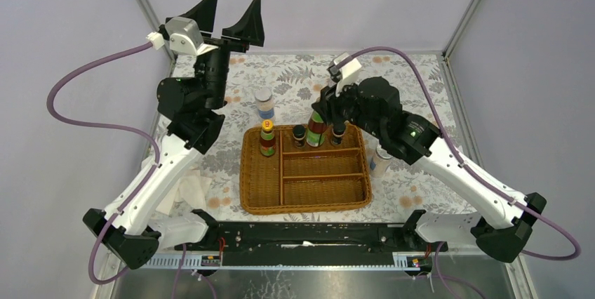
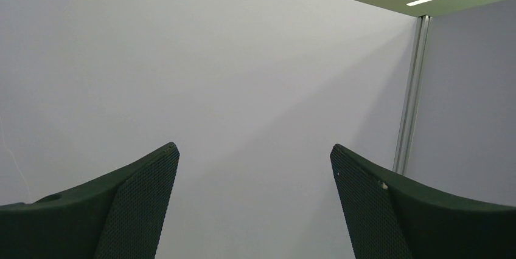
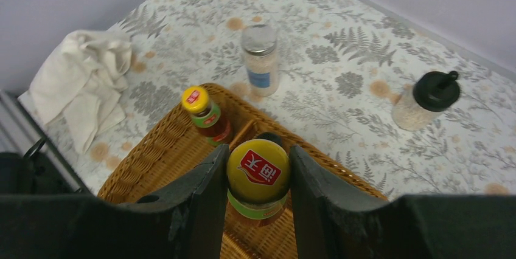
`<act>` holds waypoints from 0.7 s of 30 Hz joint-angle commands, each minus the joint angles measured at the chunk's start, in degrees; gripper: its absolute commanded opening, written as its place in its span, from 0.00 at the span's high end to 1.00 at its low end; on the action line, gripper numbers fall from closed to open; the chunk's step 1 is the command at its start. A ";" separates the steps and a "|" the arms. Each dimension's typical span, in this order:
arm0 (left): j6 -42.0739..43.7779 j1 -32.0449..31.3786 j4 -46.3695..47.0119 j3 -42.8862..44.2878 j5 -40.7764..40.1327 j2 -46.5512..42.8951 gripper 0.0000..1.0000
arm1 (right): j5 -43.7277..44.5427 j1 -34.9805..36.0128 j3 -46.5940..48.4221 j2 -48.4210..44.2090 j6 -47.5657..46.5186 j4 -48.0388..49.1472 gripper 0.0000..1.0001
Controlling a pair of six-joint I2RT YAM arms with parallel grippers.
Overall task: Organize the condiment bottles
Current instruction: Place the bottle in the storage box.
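Observation:
My right gripper (image 3: 258, 148) is shut on the yellow cap of a red-green bottle (image 3: 258, 171), holding it upright over the wicker basket's (image 3: 155, 155) back compartment (image 1: 316, 128). A matching yellow-capped bottle (image 3: 205, 115) (image 1: 267, 137) stands in the basket's left compartment. Two dark black-capped jars (image 1: 299, 135) (image 1: 337, 133) stand in the back compartment on either side of the held bottle. A silver-lidded shaker (image 3: 260, 58) (image 1: 264, 102) and a cream jar with a black knobbed lid (image 3: 426, 98) stand on the table behind the basket. My left gripper (image 1: 235, 4) (image 2: 254, 146) is raised high, open and empty.
A crumpled white cloth (image 3: 85, 86) (image 1: 186, 190) lies left of the basket. Another pale bottle (image 1: 381, 161) stands right of the basket, partly under my right arm. The basket's (image 1: 245, 173) two front compartments hold nothing. Grey walls close in the flowered table.

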 commanded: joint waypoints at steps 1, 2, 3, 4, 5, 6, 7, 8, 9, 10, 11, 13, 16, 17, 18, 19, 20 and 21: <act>1.27 -0.31 -1.39 2.20 -1.08 0.58 0.01 | -1.98 4.52 1.55 -1.61 -0.22 6.82 1.00; 1.35 -0.32 -1.48 2.28 -1.09 0.59 0.01 | -1.83 5.57 1.74 -1.21 -0.47 6.55 1.00; 1.44 -0.32 -1.57 2.47 -1.09 0.63 0.01 | -1.66 6.62 1.98 -0.59 -0.69 6.43 1.00; 1.55 -0.25 -1.58 2.59 -1.21 0.67 0.01 | -1.31 7.84 2.24 -0.09 -1.02 6.33 1.00; 1.71 -0.31 -1.65 2.68 -1.26 0.72 0.01 | -0.93 9.06 2.50 0.48 -1.31 6.18 1.00; 1.83 -0.26 -1.79 2.78 -1.22 0.71 0.01 | -0.44 10.24 2.95 1.26 -1.74 5.91 1.00; 1.98 -0.26 -1.76 2.87 -1.26 0.69 0.01 | 0.04 11.48 3.33 1.92 -2.10 5.83 1.00; 2.27 -0.24 -1.75 3.03 -1.35 0.75 0.01 | 0.28 13.94 4.16 3.29 -2.67 5.70 1.00; 2.37 -0.31 -1.75 3.13 -1.40 0.70 0.01 | 0.16 14.71 4.39 3.80 -2.71 5.77 1.00; 2.51 -0.27 -1.75 3.18 -1.44 0.66 0.01 | -0.08 15.27 4.51 4.28 -2.67 6.02 1.00; 2.70 -0.31 -1.75 3.29 -1.39 0.61 0.01 | -0.68 15.79 4.65 4.92 -2.57 6.27 1.00; 2.99 -0.32 -1.67 3.53 -1.47 0.66 0.01 | -1.71 16.60 4.86 6.06 -2.36 6.87 1.00; 3.49 -0.27 -1.83 4.07 -1.48 0.78 0.01 | -2.99 17.75 5.32 7.77 -2.19 7.46 1.00; 3.70 -0.30 -1.96 4.37 -1.55 0.81 0.01 | -3.40 18.10 5.46 8.30 -2.19 7.65 1.00; 3.96 -0.27 -2.01 4.52 -1.51 0.88 0.01 | -3.75 18.39 5.63 8.77 -2.24 7.83 1.00; 4.19 -0.27 -2.03 4.70 -1.45 0.92 0.01 | -4.04 18.73 5.82 9.27 -2.19 7.96 1.00; 4.40 -0.31 -2.08 4.73 -1.44 0.84 0.01 | -4.35 19.05 6.08 9.68 -2.21 8.06 1.00; 4.67 -0.31 -2.10 4.76 -1.40 0.79 0.01 | -4.87 19.29 6.26 10.11 -2.23 8.23 1.00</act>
